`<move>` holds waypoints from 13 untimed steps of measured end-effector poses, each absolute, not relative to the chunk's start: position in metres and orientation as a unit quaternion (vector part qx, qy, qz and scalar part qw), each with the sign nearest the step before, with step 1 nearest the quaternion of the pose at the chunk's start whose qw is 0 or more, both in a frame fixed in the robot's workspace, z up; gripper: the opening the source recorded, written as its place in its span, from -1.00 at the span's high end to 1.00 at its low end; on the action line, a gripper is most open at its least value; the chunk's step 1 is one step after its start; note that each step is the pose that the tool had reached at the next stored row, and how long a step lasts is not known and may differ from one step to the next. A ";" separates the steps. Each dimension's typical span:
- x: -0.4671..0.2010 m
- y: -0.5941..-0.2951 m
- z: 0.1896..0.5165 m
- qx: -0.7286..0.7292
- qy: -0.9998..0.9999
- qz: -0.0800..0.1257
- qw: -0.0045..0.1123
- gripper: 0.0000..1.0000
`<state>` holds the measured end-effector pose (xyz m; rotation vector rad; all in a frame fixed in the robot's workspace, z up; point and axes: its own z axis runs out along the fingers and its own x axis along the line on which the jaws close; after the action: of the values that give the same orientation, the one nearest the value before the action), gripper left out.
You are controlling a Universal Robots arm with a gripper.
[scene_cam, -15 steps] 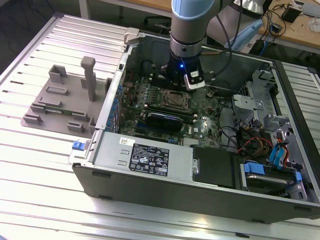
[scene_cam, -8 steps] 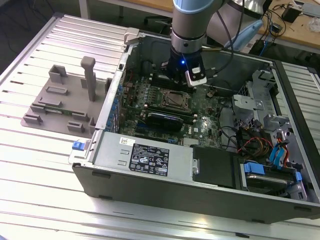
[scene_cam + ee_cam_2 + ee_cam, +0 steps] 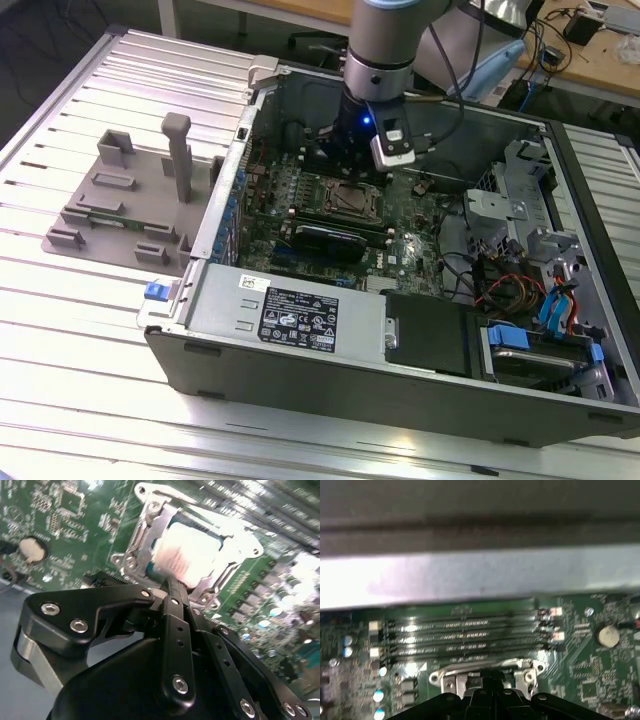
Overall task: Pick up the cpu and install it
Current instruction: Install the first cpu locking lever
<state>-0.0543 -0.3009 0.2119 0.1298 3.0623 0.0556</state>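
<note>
In the exterior view we see the arm reaching down into the open computer case (image 3: 300, 330), its gripper (image 3: 345, 150) hanging over the motherboard (image 3: 420, 235) just behind the socket frame (image 3: 343, 197). The second wrist view gives us what that angle hides: the cpu (image 3: 192, 552) lies flat in the socket, its silver top bright, with the gripper's black fingers (image 3: 172, 592) drawn close together above its near edge. Whether they touch it, we cannot tell. In the first wrist view we find the memory slots (image 3: 462, 635) beyond the socket.

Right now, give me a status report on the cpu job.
Gripper low over the motherboard, beside the socket frame. Cpu lies in the socket. Nothing blocking.
</note>
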 end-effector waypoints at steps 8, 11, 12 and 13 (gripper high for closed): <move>-0.047 -0.301 0.212 0.040 0.999 -0.014 0.027 0.79; -0.045 -0.303 0.212 0.038 0.999 -0.014 0.027 0.79; -0.045 -0.304 0.213 0.037 0.999 -0.014 0.027 0.79; -0.045 -0.304 0.216 0.037 0.999 -0.014 0.027 0.79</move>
<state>-0.0450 -0.3037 0.2159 0.1145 3.0853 -0.0433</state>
